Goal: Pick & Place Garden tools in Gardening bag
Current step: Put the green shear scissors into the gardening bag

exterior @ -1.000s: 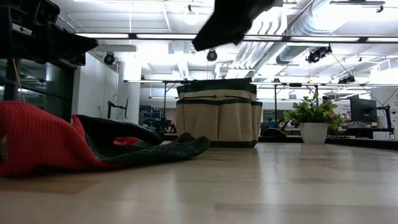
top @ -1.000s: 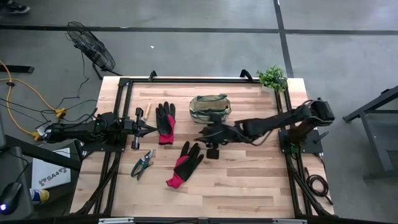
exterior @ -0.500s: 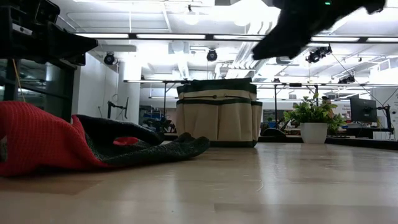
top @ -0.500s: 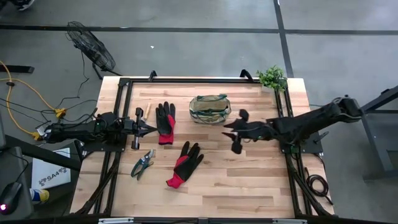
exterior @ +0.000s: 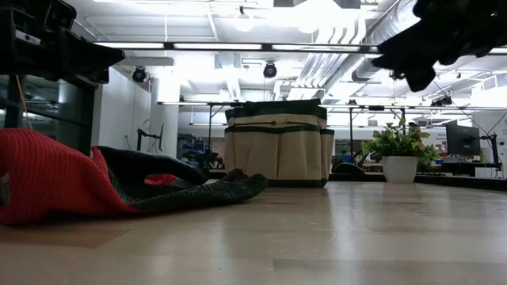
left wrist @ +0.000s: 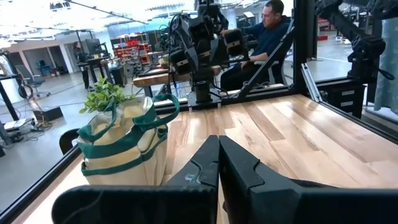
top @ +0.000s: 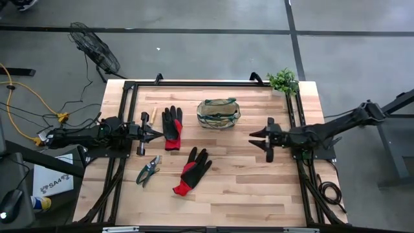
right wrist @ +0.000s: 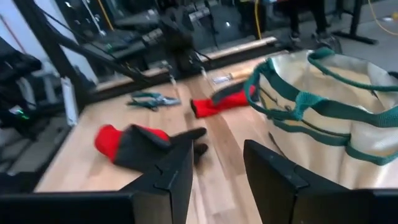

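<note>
High view: the right claw (top: 268, 138), open and empty, has withdrawn from the gardening bag (top: 218, 112) toward the desk's right edge, suggesting 1 deposit is complete. 2 gloves (top: 172, 127) and pruners (top: 147, 170) remain. The left claw (top: 146, 134) is closed at the left edge.

A robotics lab: exposed ceiling ducts (exterior: 372, 47), strip lights, other robot rigs (left wrist: 202, 50), a seated person (left wrist: 264, 31).
</note>
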Tool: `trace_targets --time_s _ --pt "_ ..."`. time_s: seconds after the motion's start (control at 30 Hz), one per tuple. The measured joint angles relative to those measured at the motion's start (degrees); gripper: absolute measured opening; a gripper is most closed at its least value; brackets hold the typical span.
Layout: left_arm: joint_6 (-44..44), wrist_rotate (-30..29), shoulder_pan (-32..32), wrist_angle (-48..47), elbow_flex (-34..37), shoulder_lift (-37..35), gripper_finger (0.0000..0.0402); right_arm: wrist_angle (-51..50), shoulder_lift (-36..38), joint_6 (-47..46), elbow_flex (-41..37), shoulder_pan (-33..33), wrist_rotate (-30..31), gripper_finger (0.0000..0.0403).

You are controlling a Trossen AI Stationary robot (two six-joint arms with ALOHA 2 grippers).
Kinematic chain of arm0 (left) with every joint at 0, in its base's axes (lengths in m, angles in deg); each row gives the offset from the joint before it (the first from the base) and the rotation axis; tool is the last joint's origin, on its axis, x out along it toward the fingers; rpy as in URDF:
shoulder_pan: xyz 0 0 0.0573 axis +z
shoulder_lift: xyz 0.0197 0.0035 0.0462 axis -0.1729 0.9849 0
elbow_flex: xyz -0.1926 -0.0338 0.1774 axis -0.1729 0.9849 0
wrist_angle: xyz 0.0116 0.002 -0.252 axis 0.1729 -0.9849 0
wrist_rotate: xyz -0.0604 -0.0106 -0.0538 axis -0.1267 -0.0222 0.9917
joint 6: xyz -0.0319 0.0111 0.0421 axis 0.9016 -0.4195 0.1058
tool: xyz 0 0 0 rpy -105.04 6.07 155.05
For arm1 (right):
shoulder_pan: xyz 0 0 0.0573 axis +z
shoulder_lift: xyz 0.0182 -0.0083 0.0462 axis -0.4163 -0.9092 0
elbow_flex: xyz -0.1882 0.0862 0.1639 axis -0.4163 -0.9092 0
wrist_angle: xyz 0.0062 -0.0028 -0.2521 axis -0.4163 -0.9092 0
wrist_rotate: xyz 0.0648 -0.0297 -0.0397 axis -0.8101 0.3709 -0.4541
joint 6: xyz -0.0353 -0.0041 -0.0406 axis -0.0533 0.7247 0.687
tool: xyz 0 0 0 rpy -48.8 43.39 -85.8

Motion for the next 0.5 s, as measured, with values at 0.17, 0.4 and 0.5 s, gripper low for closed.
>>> trace_targets --time_s 0.17,0.4,0.5 --pt "0.0 -0.02 0.0 0.0 0.02 0.02 0.0001 -0.09 6.47 -0.46 -2.64 0.51 -0.03 0.0135" --pt "0.0 -0.02 0.0 0.0 0.0 0.02 0.0001 -0.62 13.67 1.55 -3.75 0.24 -0.5 0.0135" --pt "0.0 -0.02 0.0 0.0 0.02 0.02 0.0001 -3.84 16.1 1.68 -3.75 0.24 -0.42 0.0135"
